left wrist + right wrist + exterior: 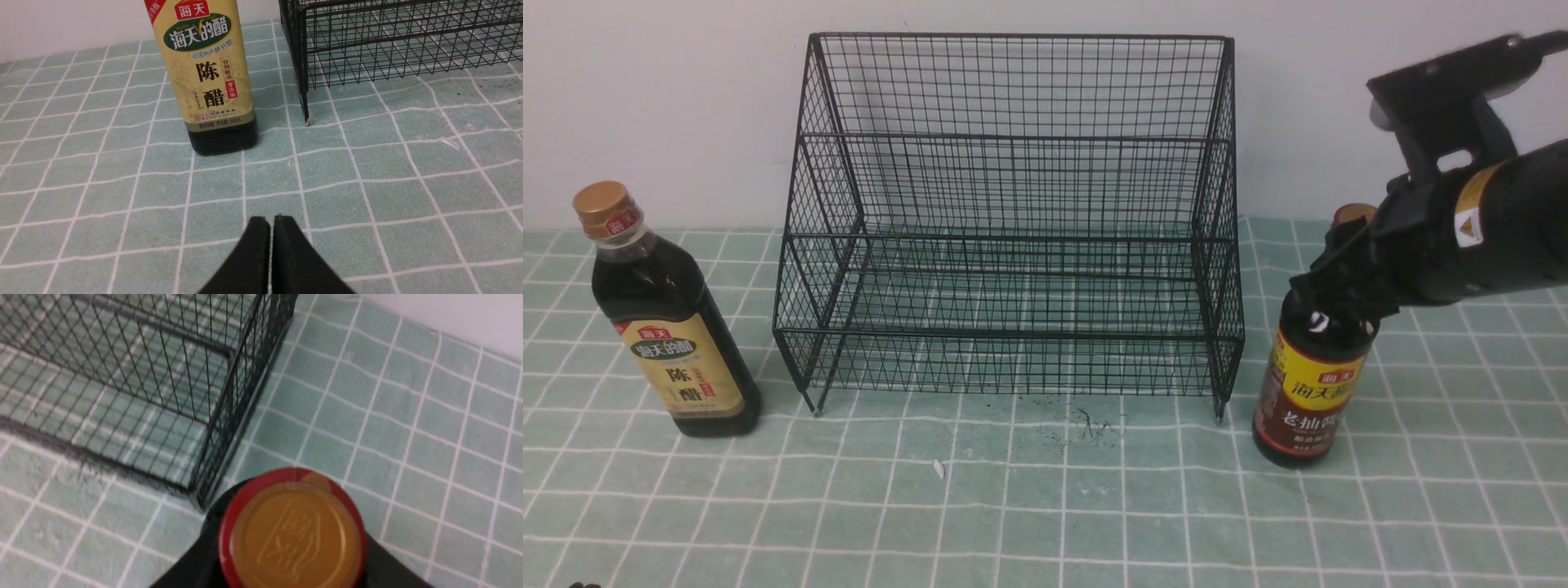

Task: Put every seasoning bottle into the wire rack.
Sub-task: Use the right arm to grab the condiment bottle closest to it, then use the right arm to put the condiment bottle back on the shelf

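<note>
Wall [670,98]: plain off-white, matte, closing the far side. At its foot it meets the cloth [1045,523] in a straight seam. The cloth is pale green with white grid lines in squares and runs from the wall to the near edge of view. A patch of dark specks [1090,423] lies well out from the wall, about mid-width. A small white scrap [938,469] lies farther from the wall, near the specks. Light is soft and even, shadows faint.
</note>
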You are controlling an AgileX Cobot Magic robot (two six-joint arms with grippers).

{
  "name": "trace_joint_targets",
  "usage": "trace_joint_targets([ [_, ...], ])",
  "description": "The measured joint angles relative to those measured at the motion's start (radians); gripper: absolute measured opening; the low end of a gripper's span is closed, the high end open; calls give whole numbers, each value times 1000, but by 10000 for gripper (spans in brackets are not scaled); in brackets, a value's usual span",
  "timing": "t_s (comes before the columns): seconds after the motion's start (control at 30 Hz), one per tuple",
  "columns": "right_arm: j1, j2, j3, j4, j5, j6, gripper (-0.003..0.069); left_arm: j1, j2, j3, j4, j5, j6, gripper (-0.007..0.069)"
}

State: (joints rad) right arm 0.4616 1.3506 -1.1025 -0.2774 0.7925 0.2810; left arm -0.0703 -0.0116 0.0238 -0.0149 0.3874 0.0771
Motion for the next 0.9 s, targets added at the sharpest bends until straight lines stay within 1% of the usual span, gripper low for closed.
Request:
trace_joint_targets([
  [0.2, 0, -96, -86, 39, 178, -92, 284, 0, 0, 0, 0, 0, 0, -6],
  [0.33, 0, -147, -252, 139, 297, -228, 284, 0, 0, 0, 0, 0, 0, -6],
  [0.37, 0, -147, -296, 183, 323, -262, 284, 0, 0, 0, 0, 0, 0, -6],
  [0.4, 0, -147, -303, 183, 323, -267, 284, 0, 0, 0, 0, 0, 0, -6],
  [0.43, 0, -145, -347, 233, 333, -302, 284, 0, 0, 0, 0, 0, 0, -6],
  [0.53, 0, -123, -438, 304, 329, -352, 284, 0, 0, 0, 0, 0, 0, -6],
  [0.57, 0, -123, -438, 307, 328, -355, 284, 0, 0, 0, 0, 0, 0, -6],
  [0.73, 0, -1, -580, 352, 261, -417, 283, 0, 0, 0, 0, 0, 0, -6],
  [0.9, 0, 130, -663, 359, 215, -439, 283, 0, 0, 0, 0, 0, 0, -6],
])
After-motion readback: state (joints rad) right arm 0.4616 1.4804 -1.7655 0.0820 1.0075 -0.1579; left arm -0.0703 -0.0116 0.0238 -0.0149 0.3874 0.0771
